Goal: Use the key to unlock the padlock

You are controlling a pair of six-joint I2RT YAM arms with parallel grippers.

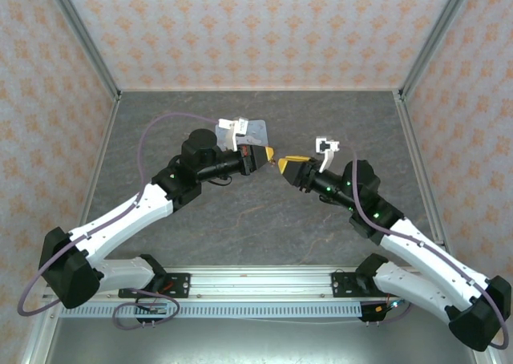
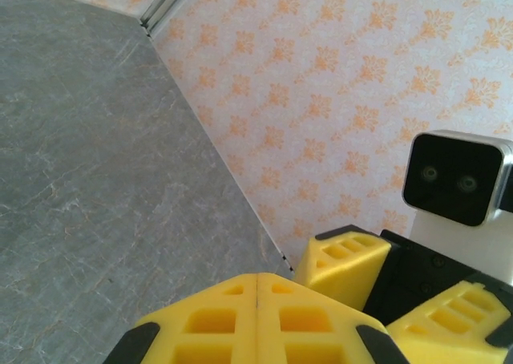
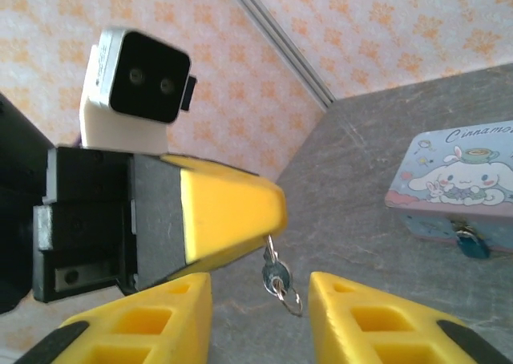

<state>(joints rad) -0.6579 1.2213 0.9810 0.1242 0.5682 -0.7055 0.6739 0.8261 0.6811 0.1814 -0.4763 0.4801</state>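
**Key at the handover, padlock waiting on the box**

The padlock [image 3: 470,244] hangs at the front clasp of the tin box [image 3: 453,175], which sits on the table [image 3: 361,188] well apart from both grippers. The shackle looks closed, so the lock appears not yet opened.

The key [image 3: 272,266], with a small ring [image 3: 290,301] below it, dangles from the tips of the left gripper [image 3: 274,213], whose 2 fingers are pressed together on it. The right gripper [image 3: 260,290] has its fingers spread wide on either side of the key, not touching it.

This looks like a transfer or regrip of the key. The next move probably calls for the right fingers to close squarely on the key's head before the left lets go. The key is small and hangs loose, so it could twist or drop.
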